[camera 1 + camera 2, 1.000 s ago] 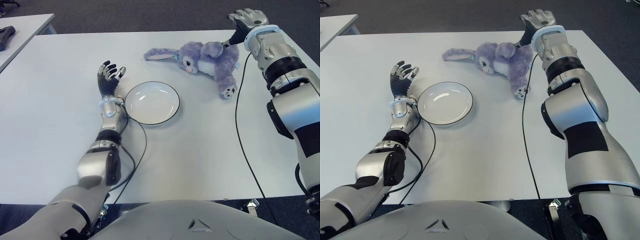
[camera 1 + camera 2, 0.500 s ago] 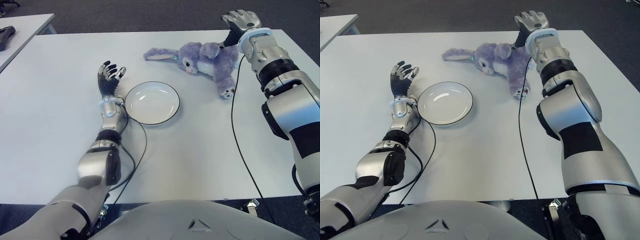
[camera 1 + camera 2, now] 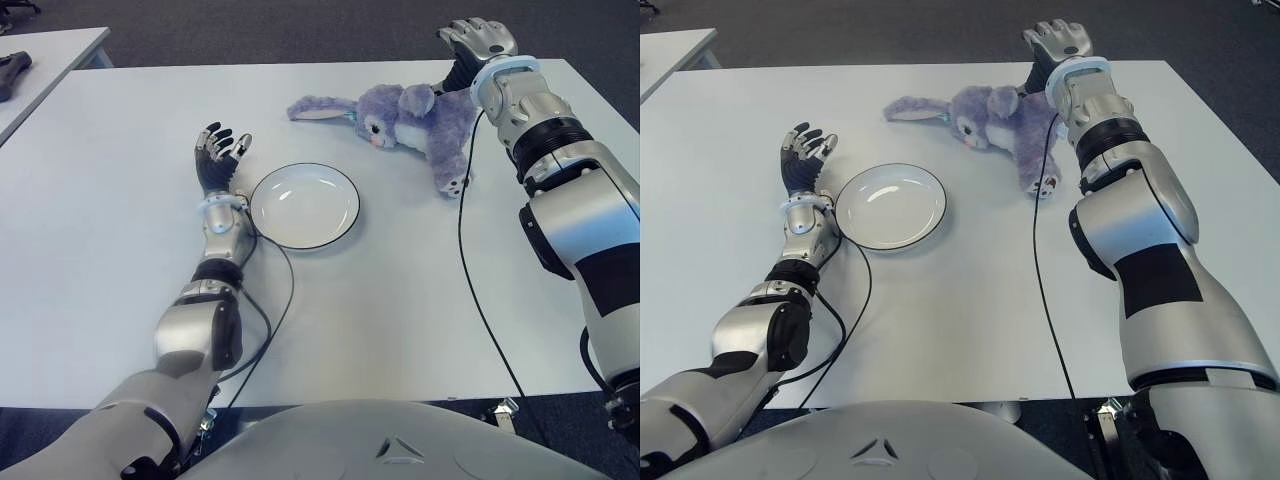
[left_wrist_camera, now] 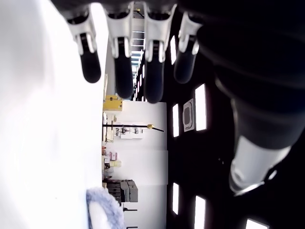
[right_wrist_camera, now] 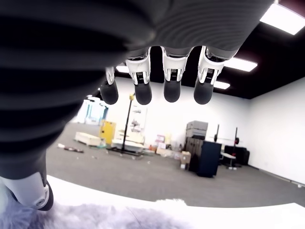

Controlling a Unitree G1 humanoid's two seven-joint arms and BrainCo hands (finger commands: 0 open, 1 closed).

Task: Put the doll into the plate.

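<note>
A large white table (image 3: 400, 300) fills most of the frame in both eye views. A second table (image 3: 45, 55) shows in the upper left corner, with a dark object (image 3: 12, 70) on its edge; what the object is cannot be told.

The doll (image 3: 415, 120), a purple plush rabbit, lies on its side in the upper middle of the frame. Its long ears point to the left and one foot points down to the lower right. It is on the bare table, to the upper right of the plate and apart from it.

The plate (image 3: 304, 206) is white with a dark rim and stands near the centre of the frame, with nothing in it.

The right hand (image 3: 472, 38) is in the upper right of the frame, at the far edge of the doll, just behind its back. In the right wrist view its fingers (image 5: 172, 90) are extended and hold nothing, and purple fur shows below them, near the thumb. Whether the hand touches the doll cannot be told.

The left hand (image 3: 216, 157) shows just to the left of the plate, fingers relaxed and spread, holding nothing
</note>
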